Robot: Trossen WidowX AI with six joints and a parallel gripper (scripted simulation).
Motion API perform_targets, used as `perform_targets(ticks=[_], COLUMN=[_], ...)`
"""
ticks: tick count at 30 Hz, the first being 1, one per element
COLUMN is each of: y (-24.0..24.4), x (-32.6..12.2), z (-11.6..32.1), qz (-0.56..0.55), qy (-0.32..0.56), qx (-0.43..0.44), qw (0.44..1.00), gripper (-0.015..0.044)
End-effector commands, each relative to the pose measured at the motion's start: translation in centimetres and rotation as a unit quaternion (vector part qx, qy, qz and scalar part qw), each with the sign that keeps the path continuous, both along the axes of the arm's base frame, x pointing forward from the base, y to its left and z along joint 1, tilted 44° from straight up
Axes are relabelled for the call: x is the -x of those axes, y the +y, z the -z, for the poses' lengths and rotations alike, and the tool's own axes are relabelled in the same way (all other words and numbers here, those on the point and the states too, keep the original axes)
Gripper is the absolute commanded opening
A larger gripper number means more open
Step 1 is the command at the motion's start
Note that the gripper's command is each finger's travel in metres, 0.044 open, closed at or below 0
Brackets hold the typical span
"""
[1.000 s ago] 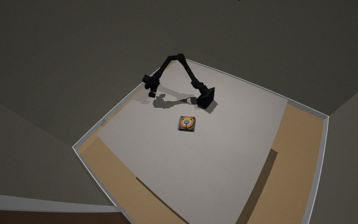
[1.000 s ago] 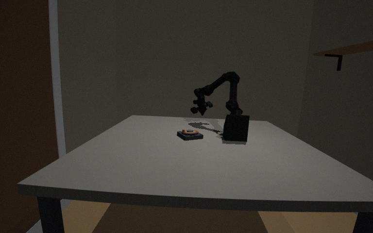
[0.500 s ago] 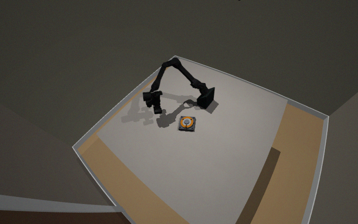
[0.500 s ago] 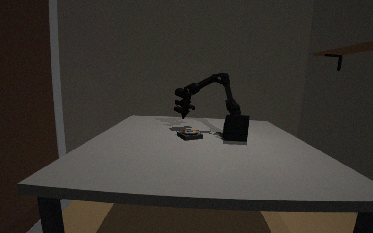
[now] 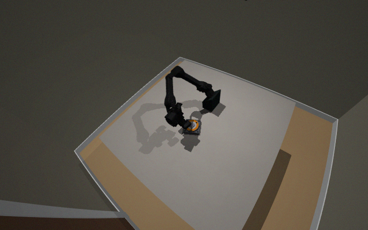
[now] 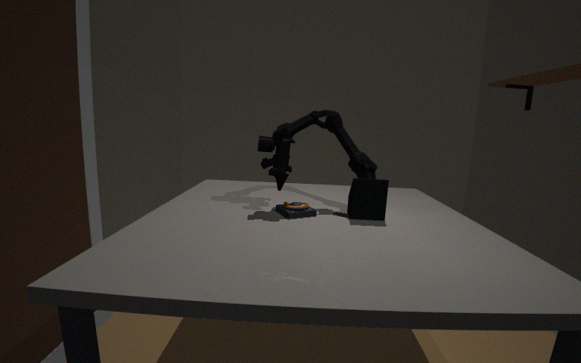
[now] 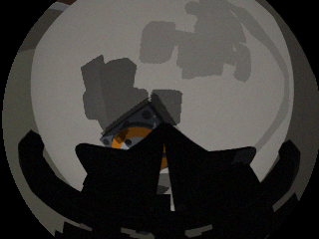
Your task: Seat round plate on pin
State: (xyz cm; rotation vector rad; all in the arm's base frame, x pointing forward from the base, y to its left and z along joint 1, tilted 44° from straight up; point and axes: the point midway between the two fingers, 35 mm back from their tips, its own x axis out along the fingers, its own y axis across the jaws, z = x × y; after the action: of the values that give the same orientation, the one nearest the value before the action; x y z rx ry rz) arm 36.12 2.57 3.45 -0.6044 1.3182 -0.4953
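Observation:
The round plate (image 5: 196, 126) (image 6: 299, 206) (image 7: 134, 132), an orange ring with a pale middle, sits on the dark square base (image 5: 191, 132) (image 6: 295, 215) (image 7: 156, 118). In the exterior view a small raised orange tab (image 6: 285, 203) shows at the plate's left side. The plate stands a little proud of the base; its exact tilt is too small to tell. The pin and the hole beside the tab cannot be made out. My gripper (image 5: 187, 125) (image 6: 279, 189) (image 7: 164, 127) is shut and empty, pointing down above the base's left side in the exterior view, touching nothing. In the wrist view its fingers hide part of the plate.
The arm's box-shaped mount (image 5: 211, 101) (image 6: 367, 200) stands on the pale table (image 5: 217, 162) (image 6: 274, 256), to the right of the base in the exterior view. Shadows of the arm fall around the base. A wall shelf (image 6: 544, 79) is far off at the right.

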Motion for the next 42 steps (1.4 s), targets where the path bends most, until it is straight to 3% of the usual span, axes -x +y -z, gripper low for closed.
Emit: perform_targets(ticks=[1, 7, 17, 42], y=[3.7, 4.3, 1.0, 2.4], x=[2.4, 2.9, 2.2, 3.7], z=[2.9, 3.4, 6.7, 8.5], qz=[-0.028, -0.033, -0.033, -0.033], qy=[0.053, 0.063, 0.063, 0.063], qx=[0.023, 0.029, 0.03, 0.03], qw=[0.998, 0.997, 0.997, 0.997], gripper=[0.0, 0.0, 0.0, 0.0])
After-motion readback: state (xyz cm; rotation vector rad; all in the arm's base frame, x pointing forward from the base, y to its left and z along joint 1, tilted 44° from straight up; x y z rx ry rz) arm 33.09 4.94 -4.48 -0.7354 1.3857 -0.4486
